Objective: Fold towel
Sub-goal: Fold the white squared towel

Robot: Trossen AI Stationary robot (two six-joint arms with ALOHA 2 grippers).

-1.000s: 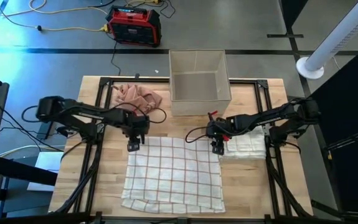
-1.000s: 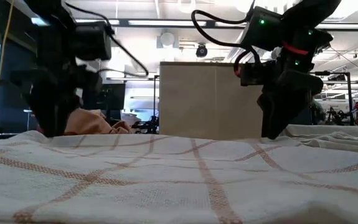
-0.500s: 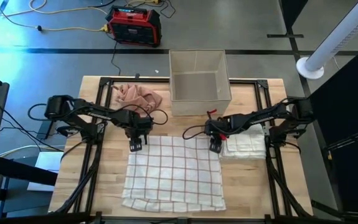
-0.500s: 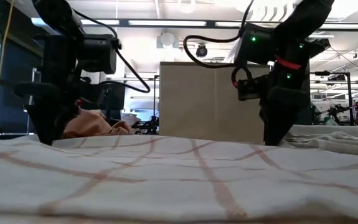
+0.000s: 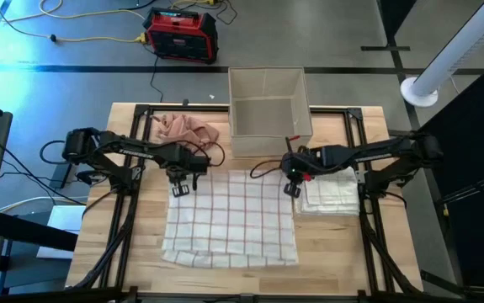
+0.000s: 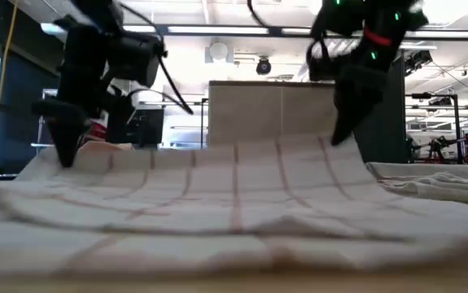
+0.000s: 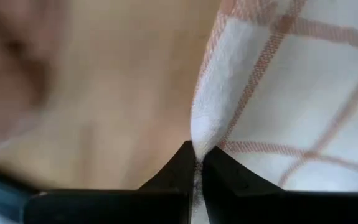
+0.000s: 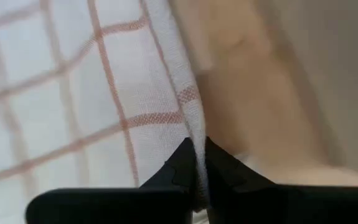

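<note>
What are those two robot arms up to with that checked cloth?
They are starting to fold a towel. The left gripper and the right gripper have each pinched a far corner of the checked towel and are lifting that edge off the wooden table, while the near part lies flat. Off to the side lie a crumpled pink cloth and folded white towels.

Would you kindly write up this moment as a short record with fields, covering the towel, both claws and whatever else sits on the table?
towel: checked towel, far edge lifted off the table
left claw: shut on the towel's far left corner
right claw: shut on the towel's far right corner
other cloth: pink cloth far left; folded white towels at right
bin: beige box at the far edge
</note>
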